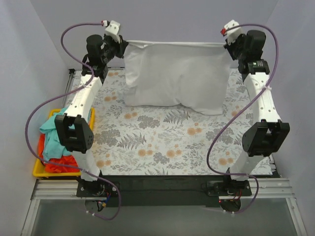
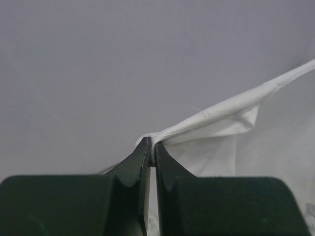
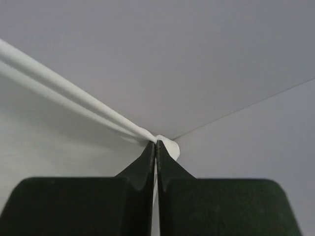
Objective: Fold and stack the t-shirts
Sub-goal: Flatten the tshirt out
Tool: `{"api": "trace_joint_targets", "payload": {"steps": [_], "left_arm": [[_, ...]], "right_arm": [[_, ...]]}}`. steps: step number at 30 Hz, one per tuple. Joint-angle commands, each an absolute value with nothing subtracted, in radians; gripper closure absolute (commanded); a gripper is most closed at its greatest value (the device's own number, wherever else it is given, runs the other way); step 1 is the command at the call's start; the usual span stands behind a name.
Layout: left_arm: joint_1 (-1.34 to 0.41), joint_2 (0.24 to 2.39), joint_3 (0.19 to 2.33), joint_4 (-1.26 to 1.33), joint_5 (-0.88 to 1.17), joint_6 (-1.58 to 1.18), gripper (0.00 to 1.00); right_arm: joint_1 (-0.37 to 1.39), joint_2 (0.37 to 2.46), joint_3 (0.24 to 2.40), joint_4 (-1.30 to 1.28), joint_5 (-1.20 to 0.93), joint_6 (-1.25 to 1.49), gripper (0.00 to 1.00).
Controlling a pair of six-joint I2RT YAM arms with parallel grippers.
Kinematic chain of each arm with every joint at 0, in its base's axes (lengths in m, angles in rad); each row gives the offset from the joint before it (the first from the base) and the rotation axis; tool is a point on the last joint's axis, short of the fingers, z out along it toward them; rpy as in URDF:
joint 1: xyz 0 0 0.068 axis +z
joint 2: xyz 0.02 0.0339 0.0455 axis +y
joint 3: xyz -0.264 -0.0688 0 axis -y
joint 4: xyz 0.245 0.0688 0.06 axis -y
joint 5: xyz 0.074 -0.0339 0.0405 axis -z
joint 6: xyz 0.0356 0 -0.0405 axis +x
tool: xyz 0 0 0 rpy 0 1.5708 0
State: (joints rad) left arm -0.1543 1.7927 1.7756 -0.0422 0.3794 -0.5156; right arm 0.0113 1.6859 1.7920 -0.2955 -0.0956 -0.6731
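You have the large white cloth t-shirt (image 1: 172, 73) hanging between both arms at the far edge of the table. Its top edge runs taut and nearly level from the left gripper (image 1: 124, 45) to the right gripper (image 1: 228, 44). Its lower part billows in a soft bulge in the air above the grey-and-orange floral-print table cover (image 1: 162, 142). In each wrist view the jaws are pressed together with a fold of white cloth pinched right at their tips. Both grips look shallow, with little fabric caught between them.

The step in hand seems to be laying this shirt flat for its first fold.
- **Move as a pair:** bring both arms along at matching height and pace, so the top edge is straight and neither corner slips out.
- **Unroll the bulge:** draw that edge toward the near side as you lower it, so the billowing lower part unrolls rather than piling up underneath.
- **Add no tension:** don't spread the grippers further apart, because extra pull on such thin pinches could pop a corner free.

The crumpled teal cloth t-shirt (image 1: 51, 132) and the orange-red cloth t-shirt (image 1: 61, 164) lie heaped in the yellow plastic tray (image 1: 38, 171) at the left edge. They are well apart from the white one and not yet folded.
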Motion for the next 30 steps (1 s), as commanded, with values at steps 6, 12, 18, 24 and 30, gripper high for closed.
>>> {"api": "trace_joint_targets", "payload": {"steps": [6,12,18,24,30], "left_arm": [[-0.098,1.956,2.281,0.339,0.143,-0.589,1.00],[-0.051,1.933,2.266,0.480,0.247,-0.551,1.00],[-0.048,1.654,1.614,0.512,0.515,-0.404,1.00],[-0.041,1.297,1.093,0.252,0.751,-0.061,1.00],[-0.043,1.097,0.887,-0.438,0.922,0.320,1.00]], "right_arm": [[-0.005,1.712,2.244,0.068,0.040,-0.440,0.99],[-0.003,1.586,2.033,0.250,-0.052,-0.465,0.99],[-0.003,1.470,1.650,0.253,-0.205,-0.606,0.99],[0.027,1.277,1.217,0.112,-0.380,-0.861,0.99],[0.034,1.094,0.923,-0.171,-0.410,-1.069,0.99]]}}
